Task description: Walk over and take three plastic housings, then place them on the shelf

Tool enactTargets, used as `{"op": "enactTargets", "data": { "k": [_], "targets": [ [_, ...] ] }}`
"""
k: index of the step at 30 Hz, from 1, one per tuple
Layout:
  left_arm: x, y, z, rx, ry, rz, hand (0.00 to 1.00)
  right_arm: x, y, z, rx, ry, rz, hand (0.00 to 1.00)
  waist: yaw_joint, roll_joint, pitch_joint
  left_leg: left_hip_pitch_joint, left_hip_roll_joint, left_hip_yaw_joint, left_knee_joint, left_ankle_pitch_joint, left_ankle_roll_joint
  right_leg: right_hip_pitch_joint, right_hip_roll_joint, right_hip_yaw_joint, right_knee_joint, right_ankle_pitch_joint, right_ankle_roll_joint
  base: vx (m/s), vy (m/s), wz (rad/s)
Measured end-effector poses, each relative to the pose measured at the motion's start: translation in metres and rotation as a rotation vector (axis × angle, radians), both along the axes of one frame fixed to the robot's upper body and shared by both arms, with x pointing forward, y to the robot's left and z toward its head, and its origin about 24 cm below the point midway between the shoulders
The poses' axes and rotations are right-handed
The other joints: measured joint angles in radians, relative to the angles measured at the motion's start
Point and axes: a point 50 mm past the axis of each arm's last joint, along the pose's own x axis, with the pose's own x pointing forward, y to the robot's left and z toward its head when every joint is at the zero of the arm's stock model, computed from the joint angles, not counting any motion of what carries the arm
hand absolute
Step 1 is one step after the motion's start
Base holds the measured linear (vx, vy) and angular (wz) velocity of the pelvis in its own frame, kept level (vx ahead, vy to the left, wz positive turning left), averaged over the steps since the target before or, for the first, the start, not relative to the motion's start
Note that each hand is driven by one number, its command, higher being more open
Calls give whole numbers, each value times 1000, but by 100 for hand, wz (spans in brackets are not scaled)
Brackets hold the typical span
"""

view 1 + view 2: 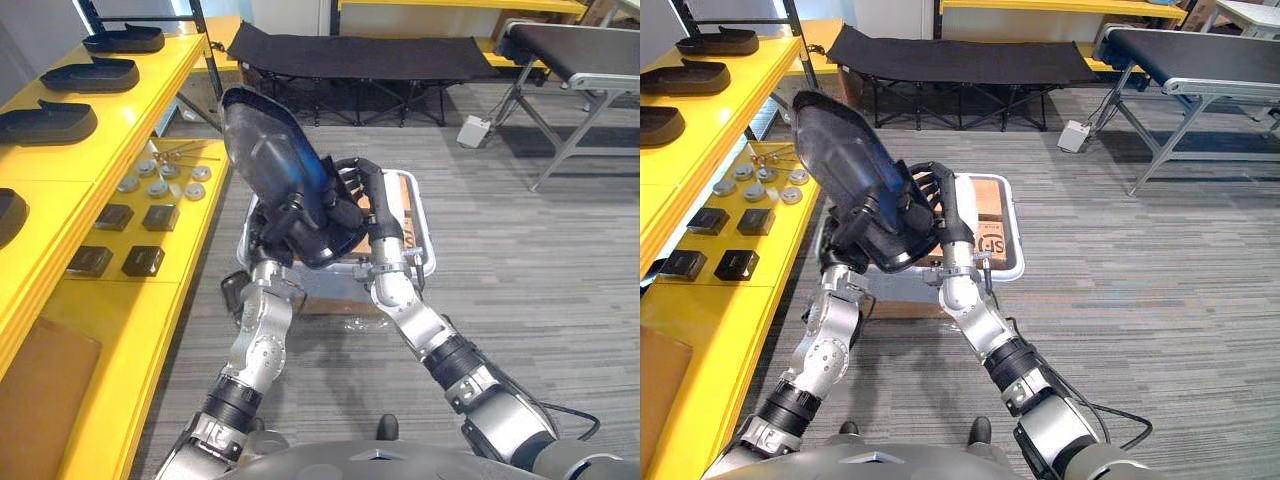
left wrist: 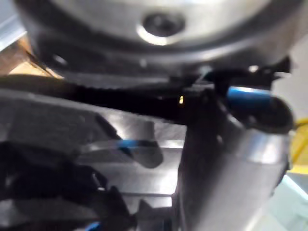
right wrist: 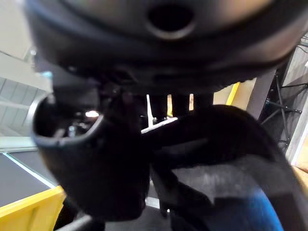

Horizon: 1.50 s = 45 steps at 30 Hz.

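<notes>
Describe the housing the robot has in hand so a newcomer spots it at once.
Right of the long yellow shelf, above the white crate, the right hand grips one dark plastic housing while the left hand is still closing on it. It is tilted up on end in the air, while the other housings lie flat in a row on the shelf's top level.

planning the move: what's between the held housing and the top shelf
Left eye view: beside the held housing, the lower shelf, bearing silver discs and small black boxes.
</notes>
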Motion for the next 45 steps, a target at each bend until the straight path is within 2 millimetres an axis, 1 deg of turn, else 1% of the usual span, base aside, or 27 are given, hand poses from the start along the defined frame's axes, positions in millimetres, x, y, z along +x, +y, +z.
{"op": "enactTargets", "data": {
  "k": [2, 4, 7, 12, 13, 17, 19, 20, 21, 22, 24, 25, 26, 27, 29, 30, 32, 33, 34, 35, 37, 39, 40, 43, 45],
  "targets": [
    [0, 3, -4, -15, 19, 30, 0, -2, 5, -1, 3, 0, 17, 0, 0, -2, -1, 0, 0, 0, 0, 0, 0, -1, 0, 0, 0, 0, 0, 0, 0, 0],
    [0, 0, -5, -17, 23, 21, 0, 0, 4, -4, 1, 11, 4, 0, 7, -4, -3, -1, -1, -2, 0, 0, 0, 0, -1, -1, 0, 0, 0, 0, 0, 0],
    [0, 2, -8, -20, 38, 38, 0, -4, 9, -4, 7, 3, 28, 0, -2, -11, -7, -1, -2, -1, 0, -1, 0, -2, -3, -1, 0, -1, -1, 0, 0, 0],
    [2, 0, -6, -19, 31, 38, 0, -5, 10, -2, 30, -19, 38, 0, -3, -18, -11, 0, -2, 0, 1, -2, -1, -8, -3, -2, 0, -4, -5, 0, 0, 0],
    [2, -1, -4, -19, 26, 35, 0, -5, 10, -1, 42, -18, 37, 100, -2, -18, -12, 0, -2, 0, 1, -2, -1, -8, -3, -2, 0, -4, -5, 0, 0, 0],
    [5, -2, 1, 3, 4, 34, 0, -7, 11, -3, 52, -21, 50, 100, -4, -18, -12, 0, -2, 1, 1, -2, -1, -9, -3, -2, 0, -5, -7, 0, 0, 0],
    [8, -2, 8, 83, -29, 48, 0, -9, 10, -6, 70, -6, 54, 100, -2, -18, -12, 0, -2, 2, 1, -2, -1, -9, -4, -2, 0, -5, -7, 0, 0, 0],
    [9, -2, 10, 107, -36, 56, 0, -9, 10, -6, 76, -2, 54, 100, -2, -17, -12, 0, -2, 2, 1, -2, -1, -10, -4, -2, 0, -5, -7, 0, 0, 0],
    [10, -1, 16, 166, -58, 84, 0, -9, 10, -5, 100, 5, 57, 100, -2, -18, -12, 1, -2, 2, 1, -2, -1, -9, -4, -2, 0, -5, -7, 0, 0, 0],
    [10, -1, 18, 177, -63, 91, 0, -9, 10, -4, 108, 7, 58, 100, -2, -18, -12, 2, -2, 3, 1, -2, -1, -8, -4, -2, 0, -5, -7, 0, 0, -3],
    [8, 8, 36, 299, -130, 205, 0, -12, 12, 6, 187, 12, 115, 100, -3, -17, -12, 6, -3, 8, 0, -2, -1, -8, -2, 0, 0, -5, -7, 0, 0, -5],
    [7, 11, 42, 314, -150, 236, 0, -14, 13, 9, 198, 4, 134, 100, -4, -17, -12, 6, -2, 9, 0, -2, -1, -8, -2, 1, 0, -5, -7, 0, 0, -3],
    [5, 19, 51, 366, -188, 315, 0, -18, 14, 16, 241, -8, 162, 100, -3, -16, -13, 8, -3, 9, 0, -2, -1, -8, -1, 2, 0, -5, -7, 0, 0, 0],
    [4, 25, 55, 401, -201, 362, 0, -19, 14, 19, 261, -13, 176, 100, -3, -15, -13, 9, -3, 10, -1, -2, -1, -7, -1, 3, 0, -5, -7, 0, 0, -6],
    [-5, 58, 64, 527, -209, 571, 0, -20, 8, 33, 344, -35, 215, 100, -3, -8, -17, 24, -3, 18, -7, -6, -1, 0, -1, 10, 0, -10, -13, -8, 4, -7],
    [-9, 66, 64, 567, -197, 628, 0, -20, 5, 37, 370, -39, 225, 100, -2, -5, -19, 25, -3, 18, -6, -8, -1, 1, -1, 10, 0, -13, -17, -11, 9, -3],
    [-27, 98, 58, 712, -122, 822, 0, -23, -12, 49, 467, -66, 257, 100, 3, 6, -27, 25, -3, 18, -6, -14, -1, 1, -1, 9, 0, -15, -19, 0, 0, 0],
    [-32, 106, 55, 739, -94, 859, 0, -25, -17, 51, 495, -66, 274, 100, 5, 9, -29, 25, -3, 18, -6, -15, -2, 1, -1, 9, 0, -16, -20, 0, 0, 0],
    [-42, 120, 48, 770, -44, 908, 0, -28, -25, 53, 545, -60, 305, 100, 12, 14, -33, 25, -3, 19, -6, -17, -3, 1, -1, 9, 0, -16, -20, 0, 0, 0],
    [-49, 129, 42, 786, -3, 935, 0, -30, -35, 51, 585, -50, 322, 100, 20, 17, -34, 25, -3, 19, -6, -18, -3, 1, -1, 9, 0, -15, -17, 0, 0, 0],
    [-57, 136, 35, 803, 36, 939, 0, -33, -47, 43, 634, -20, 329, 100, 31, 17, -34, 25, -3, 20, -6, -19, -3, 0, -1, 9, 0, -14, -14, 0, 0, 0],
    [-63, 138, 28, 827, 61, 909, 0, -36, -54, 34, 660, 18, 333, 100, 31, 18, -35, 25, -3, 21, -6, -20, -3, 0, -1, 9, 0, -16, -13, 0, 0, 0],
    [-65, 137, 24, 842, 66, 868, 0, -40, -58, 26, 656, 49, 330, 100, 29, 19, -36, 25, -3, 22, -6, -21, -3, -1, -1, 9, -1, -17, -13, 0, 0, 0],
    [-68, 137, 16, 802, 66, 754, 0, -49, -64, 5, 632, 150, 321, 100, 27, 29, -42, 23, -3, 24, -6, -24, -2, -4, -1, 10, -1, -21, -14, 2, 2, -2],
    [-77, 138, 7, 729, 67, 655, 0, -54, -71, -17, 571, 250, 303, 100, 22, 40, -49, 20, -3, 34, -6, -28, 0, -12, -1, 15, -1, -24, -14, 15, 7, -10]
  ]
}}
